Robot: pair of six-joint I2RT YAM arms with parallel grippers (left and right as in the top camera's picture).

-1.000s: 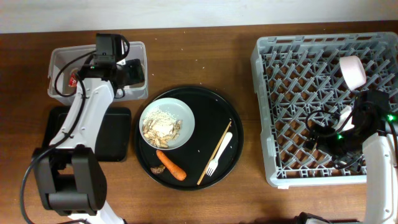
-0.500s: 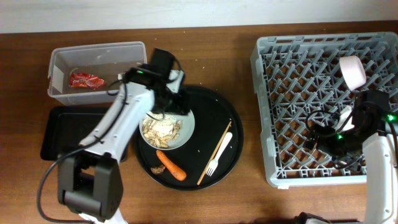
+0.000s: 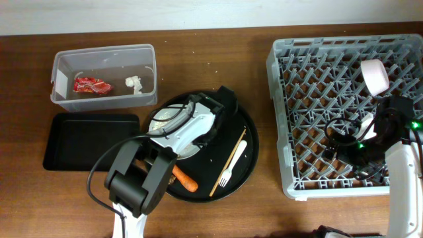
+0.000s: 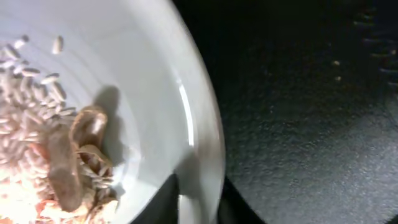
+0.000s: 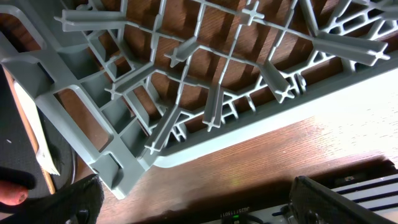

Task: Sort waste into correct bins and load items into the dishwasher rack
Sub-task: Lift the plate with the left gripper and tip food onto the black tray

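Observation:
My left gripper (image 3: 206,132) (image 4: 199,208) reaches over the round black tray and is closing on the right rim of the pale plate (image 4: 143,93) (image 3: 157,122), one dark finger on each side. The plate holds beige food scraps (image 4: 25,124) and a brown scrap (image 4: 62,168); in the overhead view my arm hides most of it. An orange carrot piece (image 3: 185,178) and a white fork (image 3: 232,165) lie on the tray. The red wrapper (image 3: 91,84) and white tissue (image 3: 135,83) lie in the clear tub (image 3: 104,50). My right gripper (image 3: 340,142) (image 5: 211,205) hangs open and empty at the grey rack (image 3: 317,86) (image 5: 205,81).
A shallow black rectangular tray (image 3: 89,142) sits left of the round black tray (image 3: 248,142) (image 4: 311,124). A thin wooden stick (image 3: 228,162) lies beside the fork. A pinkish-white bowl (image 3: 375,75) stands in the rack's back right.
My left arm swung from the clear tub to the plate, leaving the tissue in the tub, and its jaws are closing on the plate rim. The right arm has not moved.

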